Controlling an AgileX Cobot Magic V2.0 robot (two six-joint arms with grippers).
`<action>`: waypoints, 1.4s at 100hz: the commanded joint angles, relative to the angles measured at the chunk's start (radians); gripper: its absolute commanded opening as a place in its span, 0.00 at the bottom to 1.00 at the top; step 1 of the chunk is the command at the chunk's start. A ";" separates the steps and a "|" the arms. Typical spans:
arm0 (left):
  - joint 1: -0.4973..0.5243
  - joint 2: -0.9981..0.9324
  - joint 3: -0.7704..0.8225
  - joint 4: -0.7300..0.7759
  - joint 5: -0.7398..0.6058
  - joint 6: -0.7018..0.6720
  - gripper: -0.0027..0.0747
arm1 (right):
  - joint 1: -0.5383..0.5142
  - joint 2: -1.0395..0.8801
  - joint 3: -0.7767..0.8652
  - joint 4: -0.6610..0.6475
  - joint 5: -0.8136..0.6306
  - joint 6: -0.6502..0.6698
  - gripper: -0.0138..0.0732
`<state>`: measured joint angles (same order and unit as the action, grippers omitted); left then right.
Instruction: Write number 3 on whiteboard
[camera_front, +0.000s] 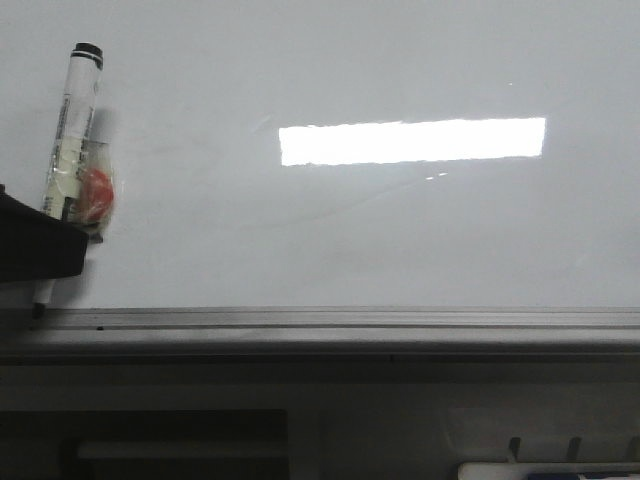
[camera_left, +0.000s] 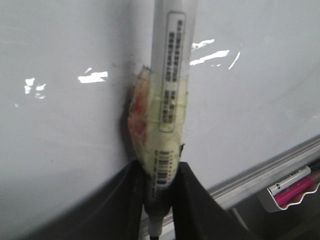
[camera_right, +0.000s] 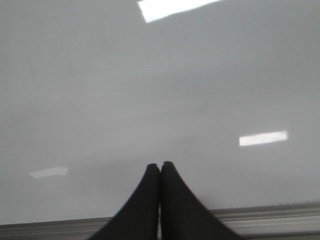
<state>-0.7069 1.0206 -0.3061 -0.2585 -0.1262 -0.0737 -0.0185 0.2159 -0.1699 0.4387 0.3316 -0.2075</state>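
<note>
The whiteboard (camera_front: 400, 230) fills the front view, glossy white-grey with a bright rectangular reflection and a grey bottom rail (camera_front: 340, 325). No number 3 shows on it in any view. My left gripper (camera_front: 45, 240) at the far left is shut on a white marker pen (camera_front: 72, 130) wrapped in yellowish tape with a red patch, black cap end up, its tip down near the rail. In the left wrist view the pen (camera_left: 167, 100) stands between the black fingers (camera_left: 200, 205) of my left gripper (camera_left: 160, 195), close to the board (camera_left: 60, 140). My right gripper (camera_right: 160, 166) is shut and empty, facing the board (camera_right: 150, 90).
Below the rail a dark ledge (camera_front: 300, 390) runs across the front view. A tray with a pink marker (camera_left: 295, 190) hangs below the rail in the left wrist view. A white object (camera_front: 545, 470) shows at the front view's lower right corner.
</note>
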 joint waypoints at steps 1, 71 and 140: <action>-0.003 0.001 -0.028 -0.011 -0.060 -0.007 0.01 | -0.005 0.017 -0.073 0.014 0.009 -0.037 0.09; -0.077 -0.167 -0.077 0.411 0.015 -0.005 0.01 | 0.379 0.138 -0.197 0.104 0.104 -0.553 0.09; -0.250 -0.136 -0.135 0.933 0.119 -0.005 0.01 | 0.854 0.650 -0.532 0.102 0.012 -0.640 0.63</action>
<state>-0.9350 0.8894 -0.4064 0.6561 0.0456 -0.0737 0.8094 0.8216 -0.6325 0.5219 0.4275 -0.8324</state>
